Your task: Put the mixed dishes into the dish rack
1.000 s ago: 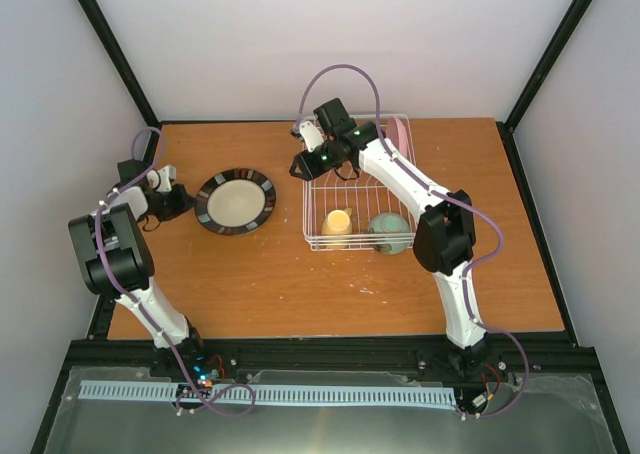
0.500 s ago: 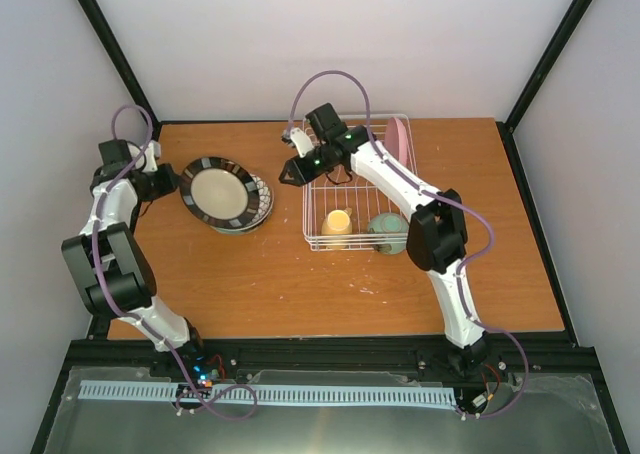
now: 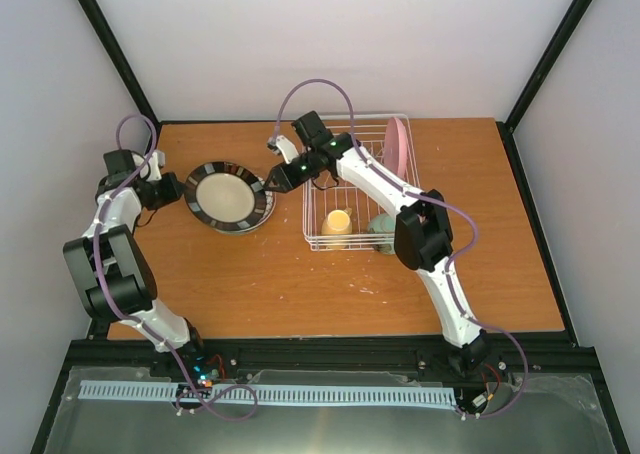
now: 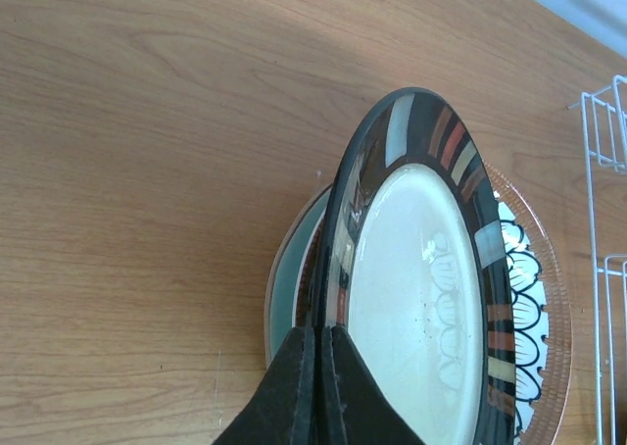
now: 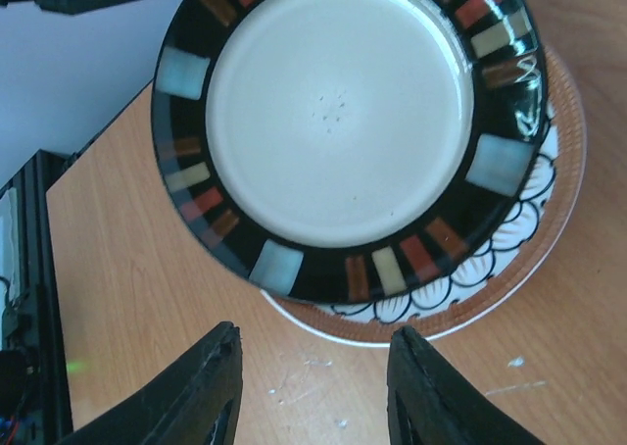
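My left gripper (image 3: 172, 189) is shut on the left rim of a dark-rimmed plate (image 3: 228, 196) with coloured blocks and a cream middle, holding it tilted up; the wrist view shows the fingers (image 4: 304, 386) pinching its edge (image 4: 421, 288). Under it lie a petal-patterned plate (image 4: 524, 298) with a brown rim and a light teal plate (image 4: 281, 293). My right gripper (image 3: 268, 182) is open and empty, just off the dark plate's right edge (image 5: 338, 112), above bare table (image 5: 313, 367). The white wire dish rack (image 3: 312, 199) holds a pale yellow mug (image 3: 337, 221), a mint green bowl (image 3: 385, 224) and an upright pink plate (image 3: 398, 142).
The rack's left wire wall (image 4: 599, 347) stands close to the right of the plate stack. The petal plate's rim (image 5: 509, 239) sticks out under the held plate. The table's back edge and black frame posts run behind the plates and the rack.
The left gripper has taken the dark plate's left rim and tilted it up off the stack. The right gripper has moved left from over the rack to the plate's right edge.
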You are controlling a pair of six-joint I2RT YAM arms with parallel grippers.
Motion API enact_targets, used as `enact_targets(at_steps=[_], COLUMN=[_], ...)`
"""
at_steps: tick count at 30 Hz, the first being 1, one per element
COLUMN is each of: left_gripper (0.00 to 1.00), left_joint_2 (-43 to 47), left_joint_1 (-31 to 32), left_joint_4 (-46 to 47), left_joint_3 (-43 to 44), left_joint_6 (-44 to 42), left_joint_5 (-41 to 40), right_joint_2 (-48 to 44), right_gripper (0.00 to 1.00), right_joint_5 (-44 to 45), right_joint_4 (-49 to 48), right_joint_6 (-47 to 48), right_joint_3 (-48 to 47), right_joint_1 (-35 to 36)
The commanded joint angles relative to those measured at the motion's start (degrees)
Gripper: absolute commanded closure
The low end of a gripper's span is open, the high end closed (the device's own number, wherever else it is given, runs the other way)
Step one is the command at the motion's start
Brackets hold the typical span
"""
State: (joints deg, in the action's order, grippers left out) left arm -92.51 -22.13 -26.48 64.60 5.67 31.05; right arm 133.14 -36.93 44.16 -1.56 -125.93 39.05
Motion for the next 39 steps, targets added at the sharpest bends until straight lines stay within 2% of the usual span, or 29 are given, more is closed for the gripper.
enact_targets(at_steps=[1, 8, 19, 25, 29, 33, 34, 36, 39], left_gripper=[0.99, 0.99, 0.99, 1.0, 0.99, 0.99, 0.99, 0.91, 0.7], left_joint_2=[3.4, 5.3, 18.4, 22.5, 23.0, 21.0, 19.5, 16.2, 13.1], left_joint_1=[0.4, 0.4, 0.4, 0.4, 0.4, 0.4, 0.3, 0.3, 0.3], left_joint_4=[4.4, 8.2, 9.1, 9.2, 10.0, 8.8, 8.2, 7.8, 7.5], left_joint_3=[-0.8, -6.1, -17.7, -21.1, -22.1, -21.9, -21.6, -21.0, -20.5], left_joint_6=[-0.9, -1.1, 1.1, 2.6, 3.2, 2.8, 2.8, 3.4, 4.1], left_joint_5=[3.5, 6.7, 8.9, 10.0, 9.1, 3.2, 2.0, 1.9, 0.8], right_joint_2=[3.0, 10.5, 19.5, 22.1, 22.9, 22.4, 22.1, 21.5, 20.9], right_gripper=[0.59, 0.56, 0.49, 0.46, 0.45, 0.46, 0.46, 0.47, 0.5], right_joint_5=[1.9, 6.0, 5.7, 1.5, -0.7, -1.6, -2.0, -2.5, -2.6], right_joint_4=[-2.7, -6.2, -14.4, -19.4, -19.9, -18.7, -18.4, -17.9, -16.6], right_joint_6=[-1.2, -3.8, -5.3, -7.0, -7.8, -7.6, -7.6, -7.3, -6.7], right_joint_3=[-4.1, -12.7, -19.8, -21.5, -21.8, -21.2, -20.9, -20.2, -19.7], right_joint_1=[0.3, 0.3, -0.6, -0.4, 0.4, 0.8, 0.8, 0.8, 0.7])
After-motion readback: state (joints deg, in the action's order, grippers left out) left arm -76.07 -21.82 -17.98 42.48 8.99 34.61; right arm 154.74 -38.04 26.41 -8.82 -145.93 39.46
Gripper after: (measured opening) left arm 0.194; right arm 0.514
